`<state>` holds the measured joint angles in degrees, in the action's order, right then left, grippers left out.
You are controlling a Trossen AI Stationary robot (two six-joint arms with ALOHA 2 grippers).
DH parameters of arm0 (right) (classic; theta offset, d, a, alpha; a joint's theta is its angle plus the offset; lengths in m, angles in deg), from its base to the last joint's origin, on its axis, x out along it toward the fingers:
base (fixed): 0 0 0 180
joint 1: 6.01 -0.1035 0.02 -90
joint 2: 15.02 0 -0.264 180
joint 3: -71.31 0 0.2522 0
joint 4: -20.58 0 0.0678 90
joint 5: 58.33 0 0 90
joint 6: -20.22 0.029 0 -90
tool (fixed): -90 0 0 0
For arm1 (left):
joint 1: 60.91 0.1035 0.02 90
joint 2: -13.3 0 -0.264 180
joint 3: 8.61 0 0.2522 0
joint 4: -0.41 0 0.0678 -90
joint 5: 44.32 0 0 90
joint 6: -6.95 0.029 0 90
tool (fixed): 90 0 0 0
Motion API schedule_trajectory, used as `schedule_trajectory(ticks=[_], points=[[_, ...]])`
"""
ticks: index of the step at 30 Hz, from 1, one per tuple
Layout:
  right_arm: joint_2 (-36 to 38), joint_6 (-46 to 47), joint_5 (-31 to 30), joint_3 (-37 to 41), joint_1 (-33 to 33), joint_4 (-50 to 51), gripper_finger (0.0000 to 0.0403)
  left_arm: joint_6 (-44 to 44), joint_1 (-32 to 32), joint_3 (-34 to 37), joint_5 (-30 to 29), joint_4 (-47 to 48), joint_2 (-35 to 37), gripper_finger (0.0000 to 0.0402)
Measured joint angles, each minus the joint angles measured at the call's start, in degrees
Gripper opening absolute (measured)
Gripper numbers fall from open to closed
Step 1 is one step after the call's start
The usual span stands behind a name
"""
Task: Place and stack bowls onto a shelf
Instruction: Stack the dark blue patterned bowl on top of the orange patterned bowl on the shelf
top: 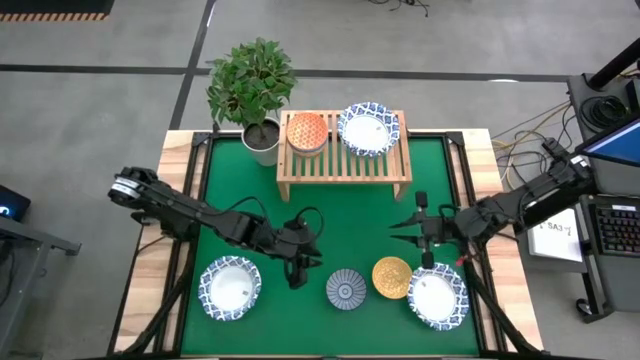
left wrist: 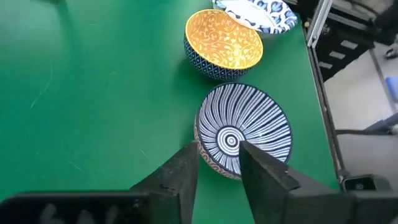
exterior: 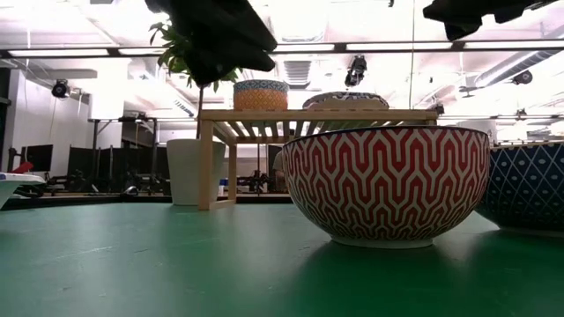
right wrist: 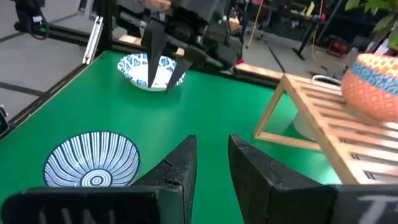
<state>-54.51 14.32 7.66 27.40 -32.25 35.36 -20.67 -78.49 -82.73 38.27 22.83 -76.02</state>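
Note:
On the shelf (top: 343, 168) stand an orange-red bowl (top: 307, 132) and a white blue-rimmed bowl (top: 367, 128). Along the table's near side rest a white bowl (top: 230, 288), the striped bowl (top: 347, 288), a yellow-orange bowl (top: 391, 277) and another white bowl (top: 437, 296). My left gripper (top: 297, 278) hangs open above the mat, just left of the striped bowl (left wrist: 244, 129), whose near rim shows between its fingers in the left wrist view. My right gripper (top: 395, 229) is open, pointing toward the table's left, in the air between the shelf and the yellow-orange bowl.
A potted green plant (top: 255, 85) stands at the shelf's left end. The shelf's right third (top: 398, 150) is mostly covered by the white blue-rimmed bowl. Bare green mat (top: 350, 220) lies between the shelf and the near row of bowls. Wooden boards and dark rails edge the mat.

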Motion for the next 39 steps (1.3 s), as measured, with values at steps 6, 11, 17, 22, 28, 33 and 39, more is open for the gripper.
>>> schedule_trajectory(ticks=[6, 11, 17, 22, 28, 33, 39], points=[[2.5, -0.8, 1.6, 0.3, 0.0, 0.2, 0.0085, -3.1, -0.1, 0.0, -4.2, -1.5, -1.6, 0.0157], [3.1, -0.9, 1.8, 0.4, 0.0, 0.7, 0.0085, -2.6, -1.0, -0.6, -4.0, -7.6, -6.8, 0.0175], [3.0, -1.5, 1.7, 0.4, 0.0, 0.9, 0.0077, -2.2, -1.8, -5.5, -4.0, -7.3, -14.0, 0.0176], [3.1, -1.6, 1.7, 0.4, 0.0, 1.7, 0.0081, -2.0, -1.9, -11.8, -4.1, 0.5, -20.0, 0.0171], [3.1, -1.6, 1.7, 0.4, 0.0, 1.8, 0.0078, -1.8, -1.9, -17.6, -4.5, 6.0, -24.4, 0.0152], [3.1, -1.6, 1.7, 0.4, 0.0, 1.9, 0.0074, -3.6, -1.9, -17.9, -4.1, 6.2, -25.6, 0.0130], [3.1, -1.7, 1.7, 0.4, 0.0, 2.0, 0.0077, -5.9, -2.1, -17.7, -4.1, 7.0, -25.6, 0.0080]])
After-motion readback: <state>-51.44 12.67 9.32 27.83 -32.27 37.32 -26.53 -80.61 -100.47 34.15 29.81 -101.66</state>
